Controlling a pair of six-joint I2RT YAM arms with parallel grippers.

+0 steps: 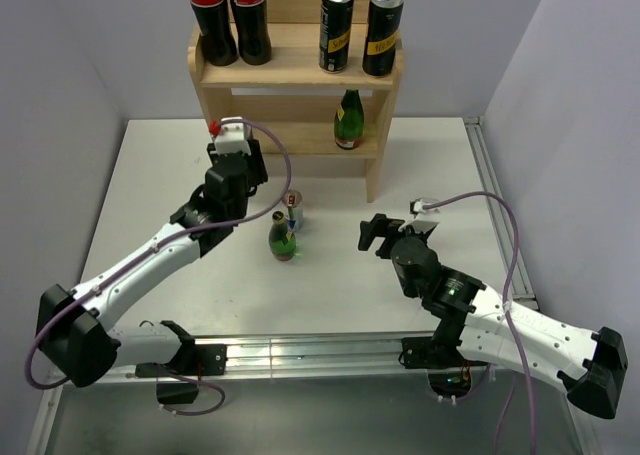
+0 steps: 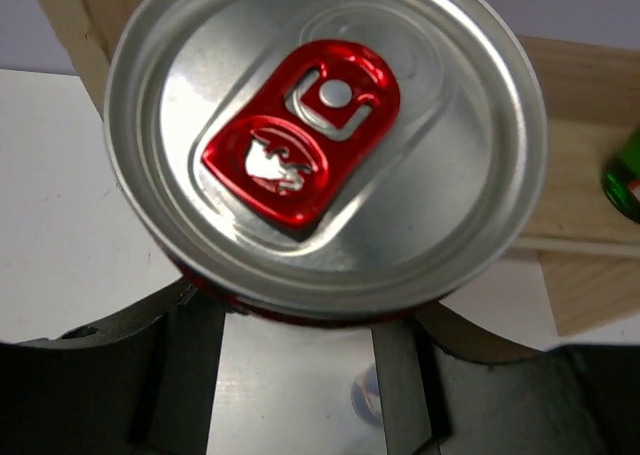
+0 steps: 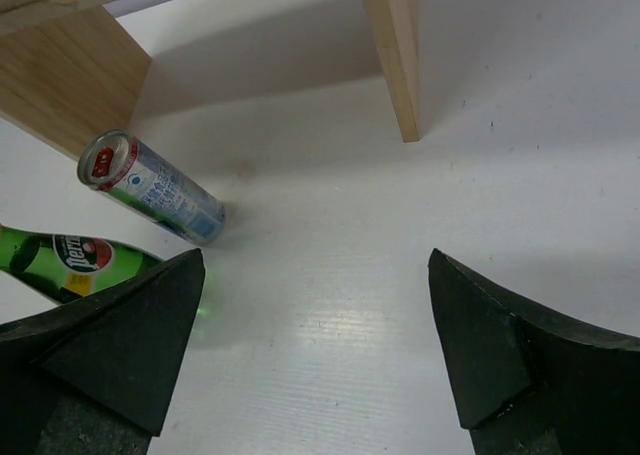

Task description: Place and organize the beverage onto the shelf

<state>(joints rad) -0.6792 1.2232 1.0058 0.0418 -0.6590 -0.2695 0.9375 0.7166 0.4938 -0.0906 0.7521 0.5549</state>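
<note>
The light wooden shelf (image 1: 295,75) stands at the back. Two cola bottles (image 1: 228,15) and two black cans (image 1: 360,30) stand on its top tier, and a green bottle (image 1: 348,120) on the middle tier. My left gripper (image 1: 221,138) is shut on a can with a red tab (image 2: 320,145), held at the left end of the middle tier; the can is hidden behind the gripper from above. My right gripper (image 3: 318,345) is open and empty over the table, right of a slim silver-blue can (image 3: 150,190) and a green bottle (image 3: 70,265).
The slim can (image 1: 293,212) and green bottle (image 1: 283,237) stand close together at mid table, in front of the shelf. The shelf's right side panel (image 3: 390,45) reaches the table ahead of my right gripper (image 1: 385,230). Walls close in left, right and behind.
</note>
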